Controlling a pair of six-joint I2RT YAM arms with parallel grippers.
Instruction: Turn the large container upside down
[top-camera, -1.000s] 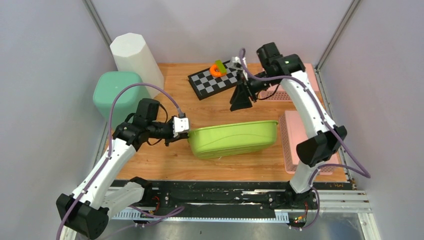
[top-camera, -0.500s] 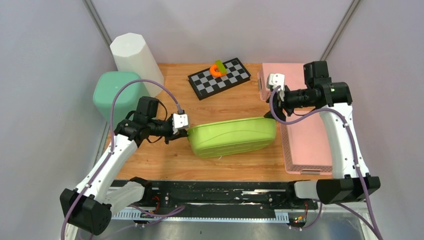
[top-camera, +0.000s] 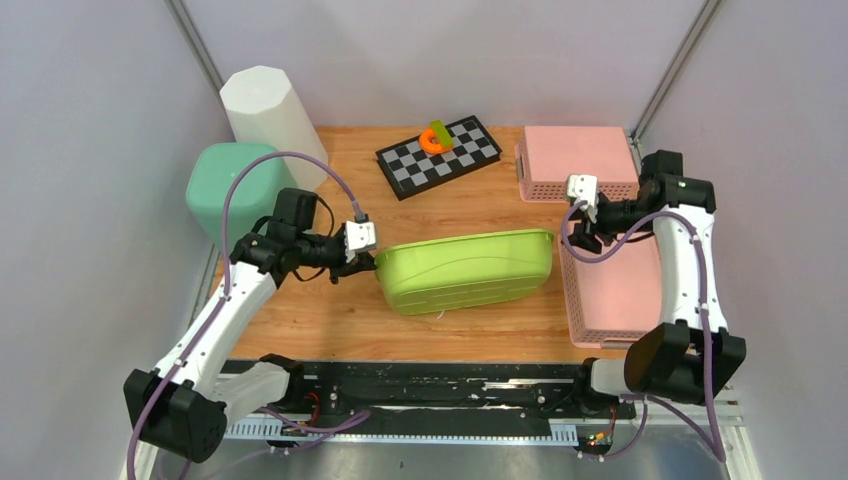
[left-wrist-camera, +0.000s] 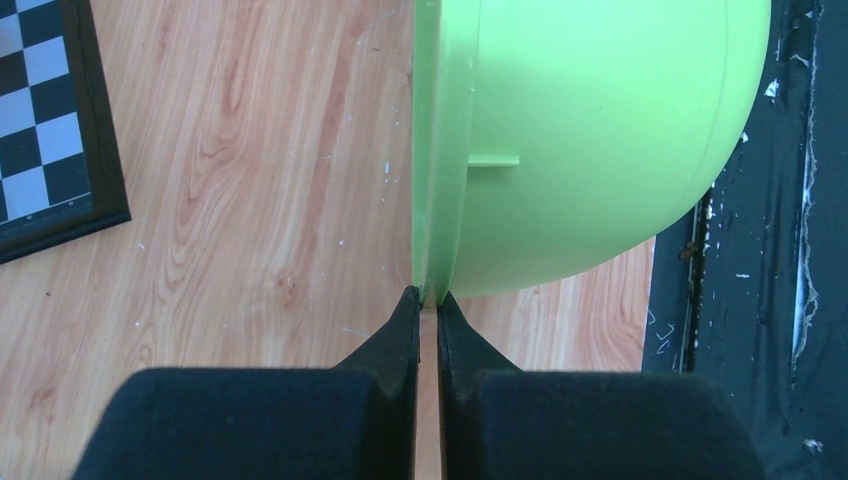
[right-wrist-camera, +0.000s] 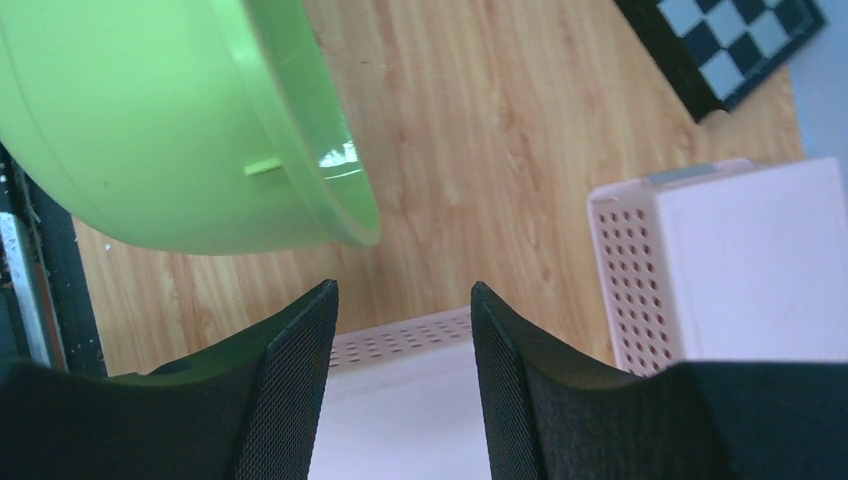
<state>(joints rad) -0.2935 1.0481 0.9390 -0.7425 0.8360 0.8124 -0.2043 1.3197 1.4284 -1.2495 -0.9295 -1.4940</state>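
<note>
The large container (top-camera: 465, 272) is a lime-green oval tub, tipped on its side in the middle of the wooden table with its opening facing the back. My left gripper (top-camera: 372, 262) is shut on the rim at its left end; the left wrist view shows the thin green rim (left-wrist-camera: 432, 200) pinched between the black fingertips of that gripper (left-wrist-camera: 428, 297). My right gripper (top-camera: 576, 237) hangs open just right of the tub's right end, above a pink basket. In the right wrist view nothing lies between the fingers of this gripper (right-wrist-camera: 403, 295), and the tub (right-wrist-camera: 150, 120) sits up and to the left.
Two pink perforated baskets stand upside down at the right, one at the back (top-camera: 580, 160) and one along the edge (top-camera: 615, 290). A checkerboard (top-camera: 440, 157) with an orange piece (top-camera: 433, 141) lies at the back. A white tall bin (top-camera: 272, 115) and a mint bin (top-camera: 232, 185) stand at the left.
My right arm swung from the checkerboard at the back over to the right, then down above the near pink basket. The left gripper kept hold of the tub's rim.
</note>
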